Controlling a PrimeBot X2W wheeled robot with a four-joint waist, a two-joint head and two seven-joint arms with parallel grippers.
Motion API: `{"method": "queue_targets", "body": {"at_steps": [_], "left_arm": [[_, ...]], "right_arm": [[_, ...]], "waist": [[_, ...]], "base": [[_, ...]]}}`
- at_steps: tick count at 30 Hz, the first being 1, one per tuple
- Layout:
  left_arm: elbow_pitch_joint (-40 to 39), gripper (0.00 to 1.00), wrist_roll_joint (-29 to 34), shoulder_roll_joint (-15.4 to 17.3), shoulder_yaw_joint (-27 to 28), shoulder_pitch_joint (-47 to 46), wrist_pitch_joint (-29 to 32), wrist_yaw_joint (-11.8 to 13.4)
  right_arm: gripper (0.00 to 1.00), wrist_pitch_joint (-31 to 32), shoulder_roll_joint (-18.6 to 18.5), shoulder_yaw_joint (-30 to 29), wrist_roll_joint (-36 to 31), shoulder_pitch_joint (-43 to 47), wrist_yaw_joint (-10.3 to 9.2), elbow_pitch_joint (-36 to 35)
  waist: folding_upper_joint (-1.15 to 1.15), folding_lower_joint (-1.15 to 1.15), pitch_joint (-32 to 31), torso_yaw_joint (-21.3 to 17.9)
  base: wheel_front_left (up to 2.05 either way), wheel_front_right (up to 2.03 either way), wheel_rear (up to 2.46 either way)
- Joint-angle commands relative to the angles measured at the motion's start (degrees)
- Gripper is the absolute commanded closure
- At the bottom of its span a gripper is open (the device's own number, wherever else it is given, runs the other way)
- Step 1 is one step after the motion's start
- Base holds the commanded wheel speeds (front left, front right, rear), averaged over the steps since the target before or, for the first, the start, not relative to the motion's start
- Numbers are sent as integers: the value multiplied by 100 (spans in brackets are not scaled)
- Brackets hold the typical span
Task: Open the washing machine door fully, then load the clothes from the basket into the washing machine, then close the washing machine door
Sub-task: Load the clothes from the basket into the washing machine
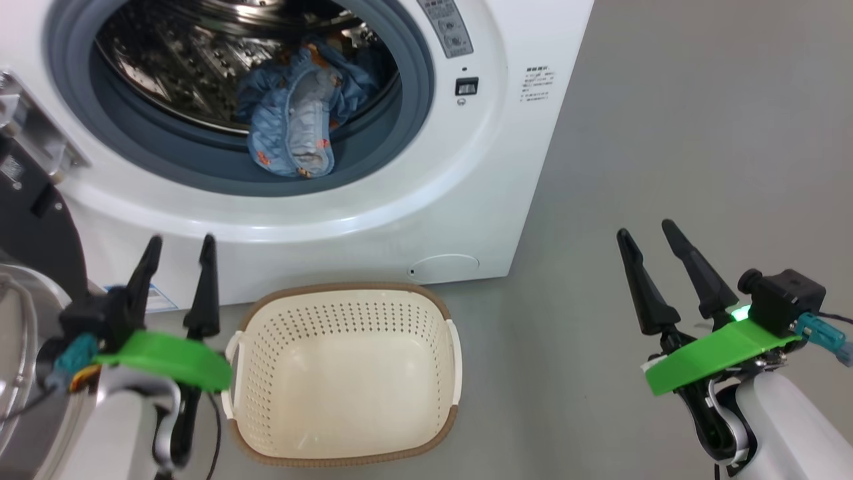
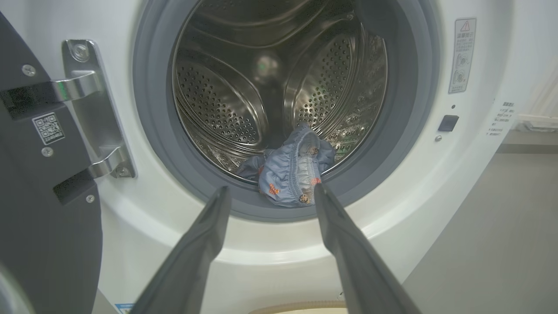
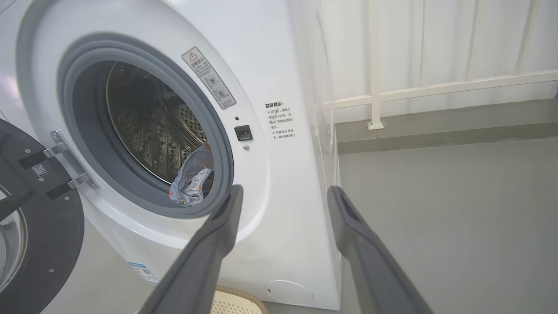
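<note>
The washing machine (image 1: 373, 220) (image 2: 471, 144) (image 3: 283, 183) stands with its door (image 1: 26, 220) (image 2: 39, 174) (image 3: 39, 244) swung open to the left on its metal hinge (image 2: 91, 109). Blue clothes (image 1: 296, 117) (image 2: 292, 174) (image 3: 192, 181) lie in the steel drum, draped onto the grey gasket. The cream basket (image 1: 343, 370) (image 3: 235, 303) sits empty on the floor in front of the machine. My left gripper (image 1: 178, 247) (image 2: 270, 194) is open, left of the basket and pointing at the drum mouth. My right gripper (image 1: 646, 230) (image 3: 283, 194) is open over the floor to the right.
Grey floor (image 1: 700, 133) spreads to the right of the machine. A pale railing and wall (image 3: 436, 87) run behind it. The open door takes up the space at the far left beside my left arm.
</note>
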Motion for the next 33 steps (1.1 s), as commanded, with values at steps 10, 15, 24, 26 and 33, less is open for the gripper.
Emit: {"method": "queue_targets", "body": {"at_steps": [10, 15, 24, 26, 33], "left_arm": [[-976, 0, 42, 213, 509, 892, -52, 190], [-1209, 0, 27, 155, 556, 1143, -52, 269], [-1405, 0, -48, 105, 564, 1376, -52, 324], [-1428, 0, -65, 94, 560, 1395, -50, 336], [-1481, 0, -98, 92, 528, 1411, -23, 360]], "right_arm": [[0, -46, -126, 37, 74, 214, 31, -109], [0, -46, -152, 29, 84, 261, 31, -87], [0, -46, -208, 68, 112, 275, 31, -51], [0, -46, -214, 77, 111, 276, 31, -54], [0, -46, -225, 90, 117, 263, 31, -54]], "waist": [[0, 0, -256, 57], [0, 0, -357, 66], [0, 0, -465, 66], [0, 0, -467, 68], [0, 0, -457, 77]], "base": [[0, 0, 0], [0, 0, 0], [0, 0, 0], [0, 0, 0], [0, 0, 0]]}}
